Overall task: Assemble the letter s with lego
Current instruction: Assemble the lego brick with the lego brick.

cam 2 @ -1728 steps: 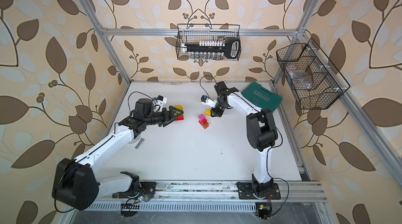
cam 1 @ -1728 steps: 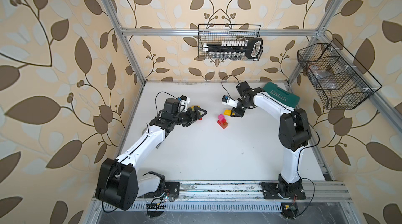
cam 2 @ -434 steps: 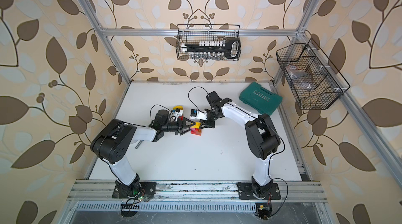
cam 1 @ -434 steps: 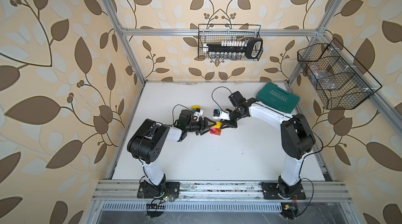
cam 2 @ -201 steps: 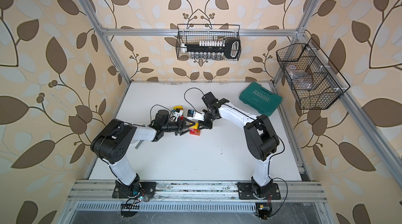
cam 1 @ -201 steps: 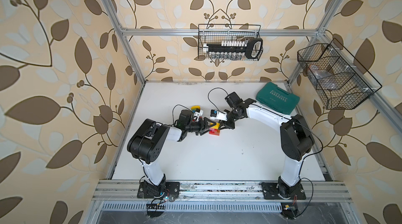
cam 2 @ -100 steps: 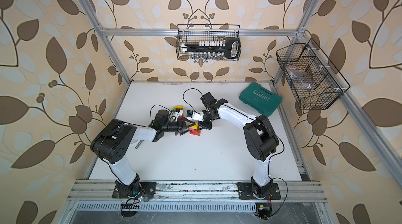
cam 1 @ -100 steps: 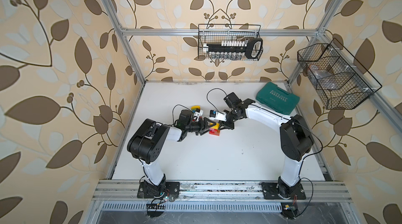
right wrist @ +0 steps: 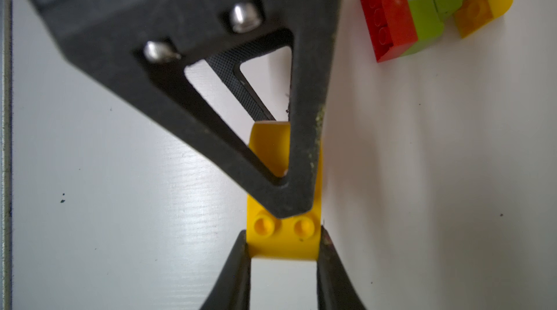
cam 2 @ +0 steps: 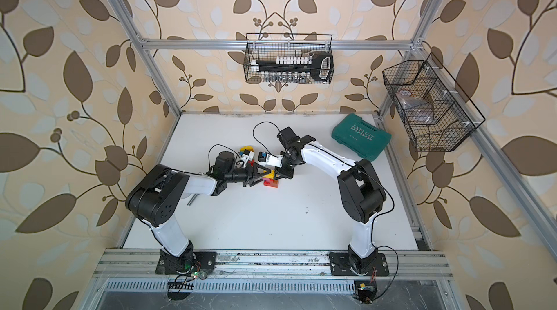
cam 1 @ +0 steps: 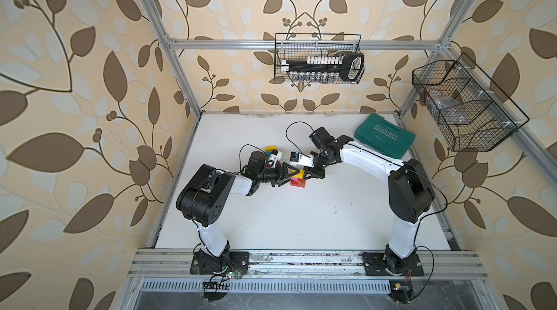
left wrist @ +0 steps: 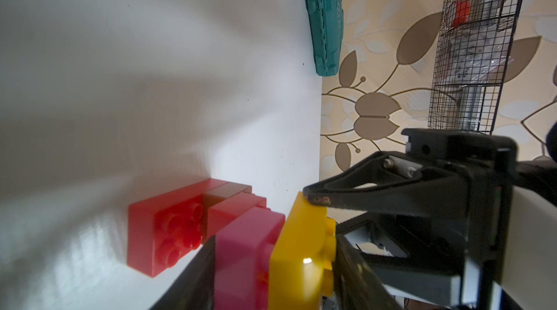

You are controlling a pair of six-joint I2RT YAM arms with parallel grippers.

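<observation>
Looks like the yellow brick (right wrist: 283,242) is getting seated on the pink brick (left wrist: 241,260): right fingers (right wrist: 229,278) clamp yellow, left fingers (right wrist: 306,97) straddle both (can't tell if gripping), next needs a square squeeze.

A yellow brick (right wrist: 283,245), a pink brick (left wrist: 241,263), a red brick (left wrist: 162,227), a brown brick (left wrist: 226,192) and a lime green brick (right wrist: 426,22) are shown in the wrist views. A teal case (cam 1: 384,138) with pale lettering is seen at two o'clock on the white table (cam 1: 301,221). The walls (cam 1: 75,112) are papered in beige with brown and pale leaves; the wire baskets (cam 1: 476,124) are black and the arms (cam 1: 367,157) white with black joints.
</observation>
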